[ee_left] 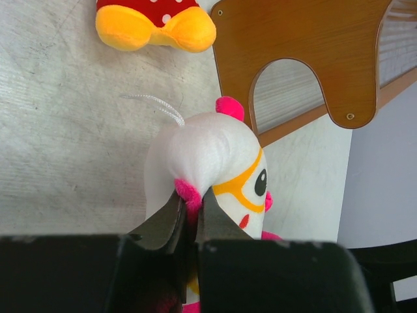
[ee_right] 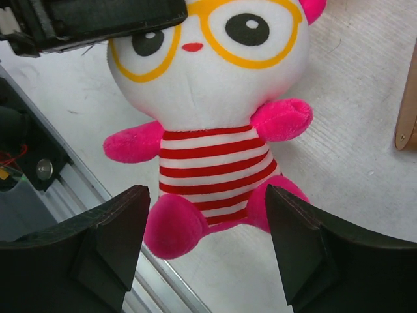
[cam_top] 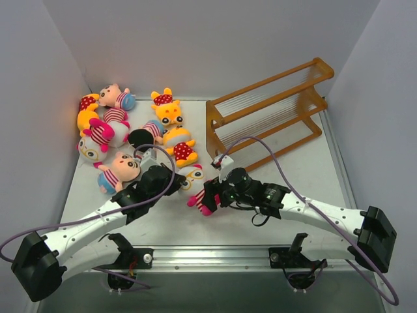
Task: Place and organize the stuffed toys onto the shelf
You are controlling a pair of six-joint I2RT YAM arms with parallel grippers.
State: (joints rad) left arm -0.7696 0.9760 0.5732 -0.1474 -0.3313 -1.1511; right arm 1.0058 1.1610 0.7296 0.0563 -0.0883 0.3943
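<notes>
Left wrist view: the left gripper (ee_left: 193,199) has its jaws pinched almost together on the pink ear (ee_left: 187,190) of the white-faced doll (ee_left: 215,163). It is a thin hold on soft plush that looks meant to steady or hand over the doll, not to carry it far.
Right wrist view: the right gripper (ee_right: 207,202) is spread wide, one finger on each side of the doll's striped belly and magenta legs, touching neither. It holds nothing, and seems lined up to take the doll by the body.
Doll's place: between the two grippers near the front middle of the table (cam_top: 287,176), face toward the right wrist camera. Whether it rests on the surface or hangs just off it I cannot tell.
Shelf: the shelf (cam_top: 267,117) stands at the back right, angled, its wooden end panel nearest the doll. No toy shows on its rods, so the task looks barely begun.
Other stuffed toys: the other stuffed toys (cam_top: 117,130) lie in a heap at the back left. One yellow bear (ee_left: 156,26) lies just beside the shelf end.
Surface: pale grey and finely scuffed, with a metal rail (cam_top: 215,251) along the near edge.
Room: plain grey-white walls (cam_top: 208,39) close in on three sides.
</notes>
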